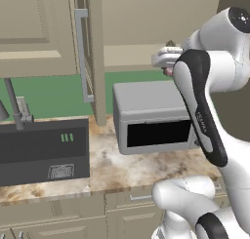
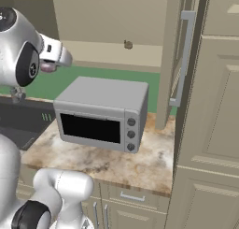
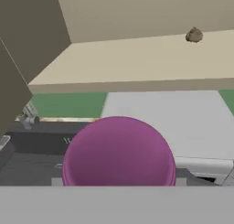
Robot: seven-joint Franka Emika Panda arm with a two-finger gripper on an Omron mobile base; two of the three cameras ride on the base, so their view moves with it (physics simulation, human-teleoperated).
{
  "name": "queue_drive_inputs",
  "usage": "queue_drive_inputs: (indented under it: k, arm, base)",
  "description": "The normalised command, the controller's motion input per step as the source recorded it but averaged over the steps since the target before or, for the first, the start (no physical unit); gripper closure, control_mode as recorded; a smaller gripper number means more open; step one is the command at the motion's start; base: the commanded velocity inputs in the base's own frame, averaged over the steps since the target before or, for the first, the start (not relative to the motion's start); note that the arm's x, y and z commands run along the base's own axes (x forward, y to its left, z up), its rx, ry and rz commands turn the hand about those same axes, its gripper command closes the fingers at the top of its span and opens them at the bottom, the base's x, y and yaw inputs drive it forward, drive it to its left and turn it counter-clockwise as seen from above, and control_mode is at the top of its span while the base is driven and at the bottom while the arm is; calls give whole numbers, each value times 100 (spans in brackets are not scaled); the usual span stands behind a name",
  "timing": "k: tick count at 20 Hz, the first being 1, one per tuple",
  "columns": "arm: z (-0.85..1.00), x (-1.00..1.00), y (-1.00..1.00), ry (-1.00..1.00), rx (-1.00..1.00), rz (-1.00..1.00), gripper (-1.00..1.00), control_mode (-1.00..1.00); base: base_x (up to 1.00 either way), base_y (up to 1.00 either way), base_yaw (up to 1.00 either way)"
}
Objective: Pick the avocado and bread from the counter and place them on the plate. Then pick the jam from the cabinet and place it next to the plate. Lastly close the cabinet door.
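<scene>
Purple dome (image 3: 119,152), round-topped and smooth, sits closest to the lens in the hand view, at 6 o'clock. It covers the fingertips; it rides at the gripper (image 1: 165,62), clear of every surface, so the fingers are clamped on it.

Beyond the dome, at 3 o'clock in the hand view, lies the flat grey top of the microwave (image 3: 173,122). Above that runs the plain beige shelf of the cabinet (image 3: 137,58). A tiny dull brown lump stands on that shelf at 1 o'clock, well apart from the purple jam. In the right base view the lump (image 2: 128,45) sits at 12 o'clock, on the shelf above the microwave.

The counter (image 1: 112,167) is beige-and-brown marbled stone, and the microwave stands on it with its dark window facing forward. At 9 o'clock in the left base view a dark sink (image 1: 44,150) is sunk into the stone, with a grey faucet (image 1: 14,106) behind it. The wall (image 1: 49,94) between counter and cabinet is green.

The cabinet door (image 2: 179,60) stands swung open, edge-on, with its long silver bar handle (image 2: 184,55) vertical. Beige drawers (image 2: 133,195) with silver handles sit under the stone at 6 o'clock.
</scene>
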Motion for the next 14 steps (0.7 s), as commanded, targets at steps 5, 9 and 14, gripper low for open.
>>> queue_drive_inputs:
  k: [5, 9, 14]
  arm:
    - [-55, -59, -12, 12, -4, 0, 100, -100]
    - [-69, -19, 0, 10, -14, 0, 100, -100]
    - [-40, 0, 0, 2, -8, 0, 100, -100]
  base:
    - [0, 0, 0]
    - [0, 0, 0]
    - [0, 0, 0]
